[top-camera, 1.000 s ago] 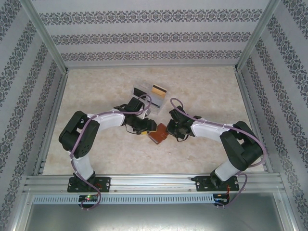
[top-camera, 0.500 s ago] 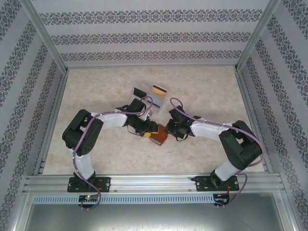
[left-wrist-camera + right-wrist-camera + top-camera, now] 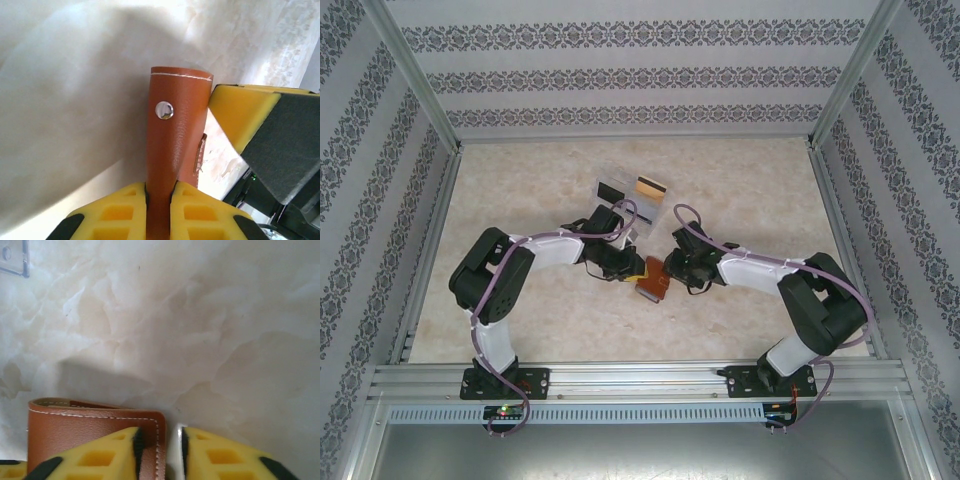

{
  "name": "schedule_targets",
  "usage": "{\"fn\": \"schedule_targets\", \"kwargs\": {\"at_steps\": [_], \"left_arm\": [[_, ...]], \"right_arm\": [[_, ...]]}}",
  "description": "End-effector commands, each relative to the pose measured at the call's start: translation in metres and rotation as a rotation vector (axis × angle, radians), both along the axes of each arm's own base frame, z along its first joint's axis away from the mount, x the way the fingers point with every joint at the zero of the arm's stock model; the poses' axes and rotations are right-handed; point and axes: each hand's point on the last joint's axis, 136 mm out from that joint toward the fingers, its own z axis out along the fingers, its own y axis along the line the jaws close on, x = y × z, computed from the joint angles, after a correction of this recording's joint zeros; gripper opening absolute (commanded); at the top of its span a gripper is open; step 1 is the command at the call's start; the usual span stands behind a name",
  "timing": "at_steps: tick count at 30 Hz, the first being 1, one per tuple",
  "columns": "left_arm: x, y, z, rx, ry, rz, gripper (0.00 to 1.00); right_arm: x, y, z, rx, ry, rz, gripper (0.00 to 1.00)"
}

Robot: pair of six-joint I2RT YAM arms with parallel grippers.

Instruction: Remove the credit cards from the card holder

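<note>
The brown card holder (image 3: 654, 281) lies on the table between my two grippers. My left gripper (image 3: 628, 266) is shut on its leather flap (image 3: 175, 135), which carries a silver snap button (image 3: 164, 110) and stands up between the yellow pads. My right gripper (image 3: 671, 268) straddles a stitched corner of the card holder (image 3: 95, 427). That corner lies against the left pad, with a gap and a thin pale strip before the right pad, so the jaws stand open. Two credit cards lie in the clear tray: one yellow-orange (image 3: 647, 186), one dark (image 3: 611, 190).
The clear plastic tray (image 3: 628, 203) stands just behind the grippers, and its corner (image 3: 12, 260) shows at the top left of the right wrist view. My right gripper's yellow finger (image 3: 242, 112) sits close beside the flap. Patterned walls enclose the marble-look table (image 3: 750, 190).
My left gripper has moved right onto the card holder and shut on its flap. My right gripper's jaws have parted a little. The card holder has shifted slightly.
</note>
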Motion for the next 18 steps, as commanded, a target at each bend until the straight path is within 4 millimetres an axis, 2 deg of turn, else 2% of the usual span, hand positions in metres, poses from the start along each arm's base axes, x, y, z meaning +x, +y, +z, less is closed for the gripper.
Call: {"fn": "schedule_targets", "kwargs": {"at_steps": [1,12,15,18], "left_arm": [[0.001,0.020,0.011,0.150,-0.089,-0.014,0.11],[0.019,0.115,0.073,0.700,-0.382,0.025,0.11],[0.025,0.137,0.079,0.905,-0.449,0.030,0.11],[0.029,0.142,0.078,1.059,-0.495,0.011,0.12]], "right_arm": [[-0.004,-0.008,0.019,-0.044,-0.075,0.032,0.45],[0.004,-0.053,0.069,-0.218,-0.196,-0.024,0.69],[0.004,-0.061,0.075,-0.232,-0.212,-0.053,0.72],[0.001,-0.069,0.077,-0.247,-0.210,-0.078,0.73]]}}
